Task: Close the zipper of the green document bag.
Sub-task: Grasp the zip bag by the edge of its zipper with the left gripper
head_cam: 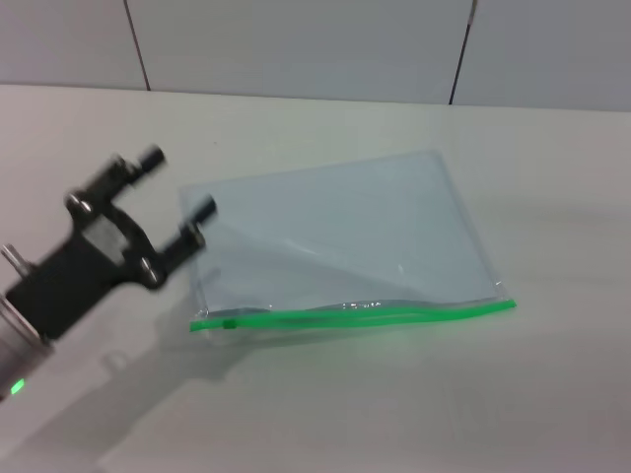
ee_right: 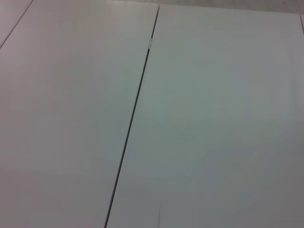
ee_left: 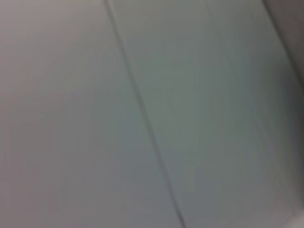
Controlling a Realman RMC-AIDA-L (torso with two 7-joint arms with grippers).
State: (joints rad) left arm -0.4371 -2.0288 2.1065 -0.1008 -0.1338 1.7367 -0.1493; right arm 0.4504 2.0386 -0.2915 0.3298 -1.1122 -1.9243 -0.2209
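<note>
The green document bag point(head_cam: 355, 227) lies flat in the middle of the white table, a translucent pale blue pouch. Its zipper point(head_cam: 394, 312), a bright green strip, runs along the near long edge. A small darker green slider tab point(head_cam: 229, 321) sits close to the strip's left end. The bag's mouth gapes slightly near the strip's middle. In the head view my left gripper point(head_cam: 177, 184) hovers open at the bag's far left corner, holding nothing, with one fingertip point(head_cam: 202, 209) over the bag's left edge. The right gripper is out of view. Neither wrist view shows the bag.
White wall panels with dark seams point(head_cam: 138, 44) rise behind the table point(head_cam: 552, 394). Both wrist views show only pale flat panels, each crossed by a dark seam point(ee_right: 130, 128).
</note>
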